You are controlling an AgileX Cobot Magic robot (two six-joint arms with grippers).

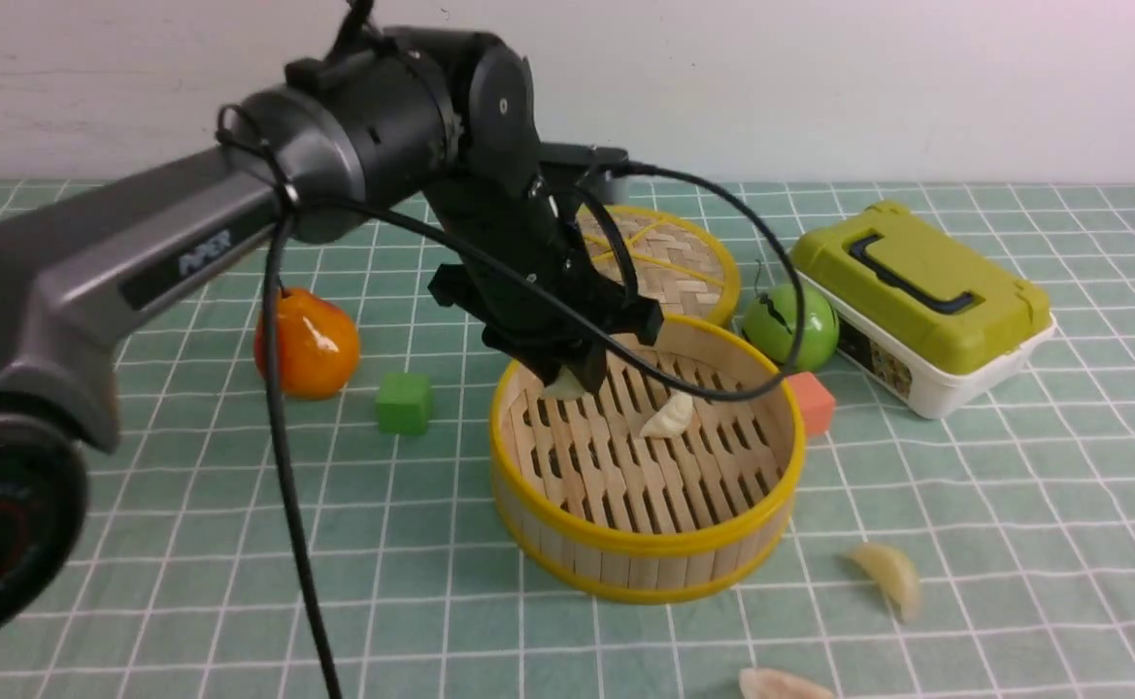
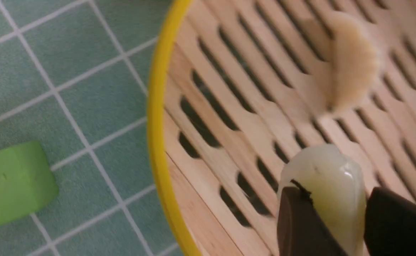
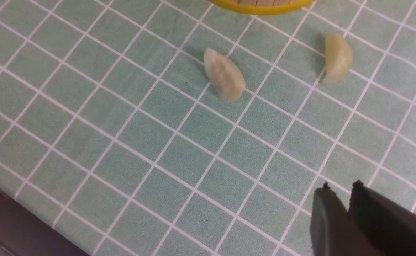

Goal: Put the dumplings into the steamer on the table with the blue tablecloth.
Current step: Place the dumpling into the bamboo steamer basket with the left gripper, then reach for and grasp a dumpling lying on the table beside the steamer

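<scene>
From the robot's side the front view looks forward and down with the steamer (image 1: 645, 542) mid-frame, the left wrist view hovers very close over the steamer's left rim, and the right wrist view faces tablecloth (image 1: 1014, 505) just nearside of the steamer, sharing two dumplings (image 1: 885, 575) with the front.

A plain white wall (image 1: 819, 87) stands well beyond the left gripper (image 1: 569, 377), meeting the far edge of the table (image 1: 179, 544) under soft, even light. Away from the right gripper (image 3: 340, 185), past the table's edge, lies a dim grey surface (image 3: 22, 231), too dark to identify.
</scene>
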